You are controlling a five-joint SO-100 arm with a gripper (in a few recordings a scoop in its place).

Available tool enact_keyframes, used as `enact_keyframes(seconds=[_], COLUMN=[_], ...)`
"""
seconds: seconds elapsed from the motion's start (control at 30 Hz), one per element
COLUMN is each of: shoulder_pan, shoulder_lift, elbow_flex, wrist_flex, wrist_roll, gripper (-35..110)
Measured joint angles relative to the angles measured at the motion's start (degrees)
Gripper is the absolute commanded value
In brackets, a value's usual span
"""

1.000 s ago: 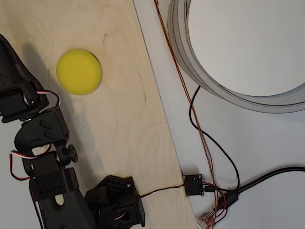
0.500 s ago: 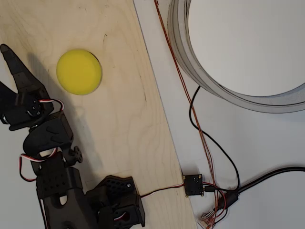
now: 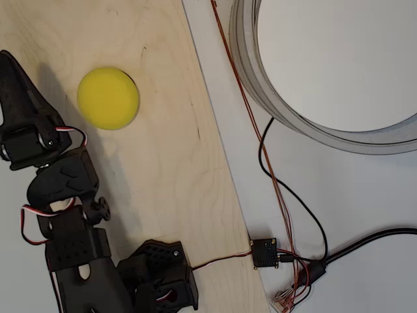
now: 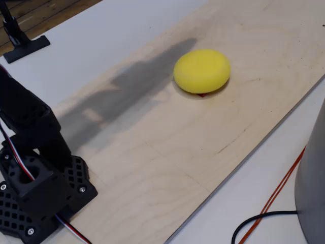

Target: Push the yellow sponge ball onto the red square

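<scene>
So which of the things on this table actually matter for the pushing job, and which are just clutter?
For the job:
- yellow sponge ball
- red square, only a sliver showing under the ball in the fixed view
- gripper, beside the ball; its jaws are shut

Just lying about:
- large grey ring
- black and orange cables
- small black board

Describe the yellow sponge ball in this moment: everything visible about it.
The yellow sponge ball is matte bright yellow foam, smooth, round from above and somewhat flattened in the fixed view. It rests on the pale plywood board, untouched by the arm. The black gripper sits to its left in the overhead view, clear of it. In the fixed view a sliver of the red square peeks out under its near edge, so it sits over the patch.
</scene>
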Motion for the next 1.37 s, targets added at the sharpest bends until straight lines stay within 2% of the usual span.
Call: enact_keyframes(seconds=[0.03,0.07,0.1,0.27,0.43,0.47,0.5,0.53,0.57,0.9,1.37], shoulder_pan=[0.70,0.88,0.88,-1.58,-1.49,-1.85,-1.93,-1.93,-1.67,0.09,1.41], shoulder_lift=[-0.09,0.00,0.18,0.70,0.70,0.70,0.70,1.14,1.41,1.67,1.93], elbow_flex=[-0.70,-1.14,-1.14,-1.14,-1.14,-1.14,-1.14,-1.14,-1.23,-8.79,-7.82], wrist_flex=[1.41,2.37,2.99,6.42,6.86,6.86,6.86,6.86,6.86,17.31,17.93], wrist_roll=[1.14,1.85,2.11,0.88,-0.70,-0.70,-0.70,-0.44,-0.18,2.99,6.50], gripper=[4,26,35,41,38,34,24,8,0,-1,-1])
